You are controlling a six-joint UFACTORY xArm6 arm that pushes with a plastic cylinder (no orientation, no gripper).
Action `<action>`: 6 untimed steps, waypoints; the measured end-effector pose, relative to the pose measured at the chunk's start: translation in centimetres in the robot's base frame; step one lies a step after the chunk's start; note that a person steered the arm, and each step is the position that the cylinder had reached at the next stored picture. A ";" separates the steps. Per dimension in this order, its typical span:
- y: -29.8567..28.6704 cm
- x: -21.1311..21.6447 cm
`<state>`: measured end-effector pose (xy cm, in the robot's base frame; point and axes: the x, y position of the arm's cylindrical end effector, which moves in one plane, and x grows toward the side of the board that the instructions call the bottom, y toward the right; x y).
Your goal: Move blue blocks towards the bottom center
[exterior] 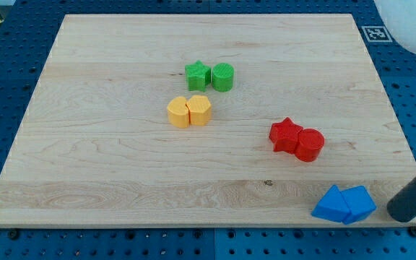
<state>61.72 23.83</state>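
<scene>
Two blue blocks (344, 204) sit touching each other at the near right corner of the surface (121, 159), right against its near edge; the left one looks triangular, the right one more like a cube, though their exact shapes are hard to make out. We carry no pincer, so there is nothing to open or close: only a dark rod, whose tip (403, 215) rests just right of the blue pair, apart from it, and appears to lie just inside the surface's right edge.

We judge the main risk to be the near edge. A push with any nearward lean could tip a blue block off the wood, since almost no margin remains there. Their angled faces could also let the tip slide off, split the pair, and send one block spinning away.

Leftward along the near side the wood is bare all the way past the centre, so a straight push to the left has open room.

Farther in, a red star (285, 134) and a red cylinder (310, 144) touch each other, near enough to be clipped if a blue block veers farward. Beyond them lie two yellow blocks (189, 110), pressed together, and farthest a green star (197, 74) beside a green cylinder (223, 76), all well clear.
</scene>
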 end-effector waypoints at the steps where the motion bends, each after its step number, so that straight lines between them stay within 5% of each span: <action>1: -2.1 -0.2; 6: -7.6 -0.8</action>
<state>60.96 16.25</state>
